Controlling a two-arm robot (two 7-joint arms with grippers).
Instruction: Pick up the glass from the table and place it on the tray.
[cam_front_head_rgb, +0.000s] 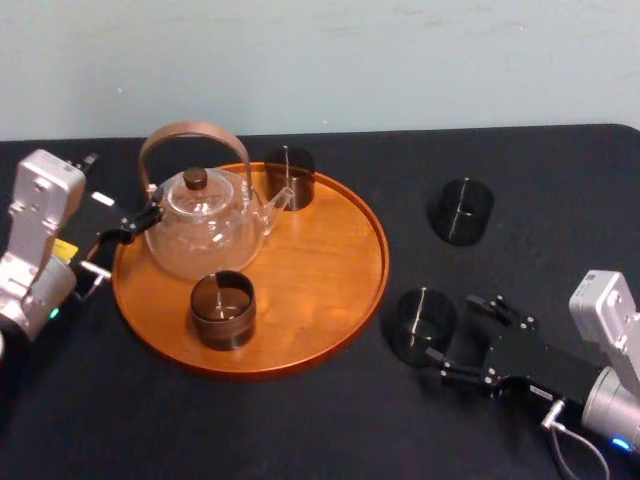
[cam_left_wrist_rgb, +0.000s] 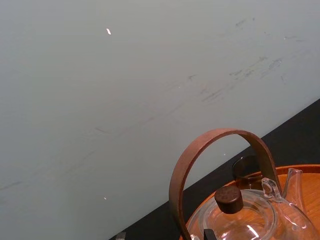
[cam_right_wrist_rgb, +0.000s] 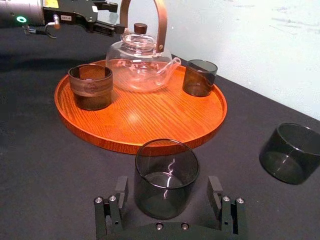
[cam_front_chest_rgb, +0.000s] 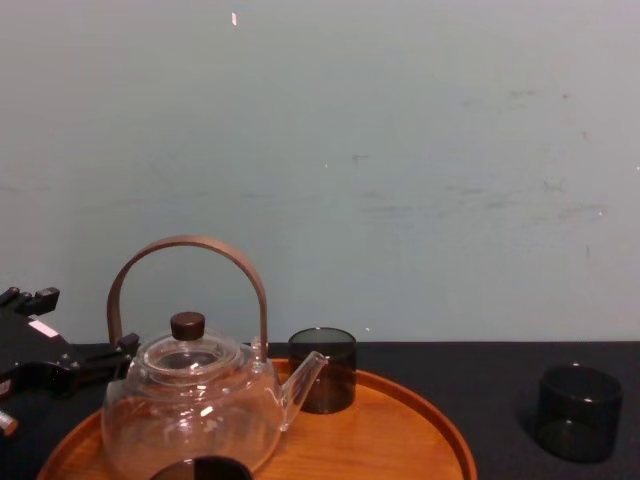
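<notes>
The glass stands upright just ahead of the right hand's spread fingers, ungripped, with the tray just beyond; the left hand idles by the teapot.

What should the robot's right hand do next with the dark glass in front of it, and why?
Probably move forward until the glass is between the jaws, then close them. The right gripper has its open jaws just short of the dark glass, which stands on the table just beside the tray. It is not gripped yet, so lifting now would likely leave it behind. The left gripper sits by the teapot.
</notes>
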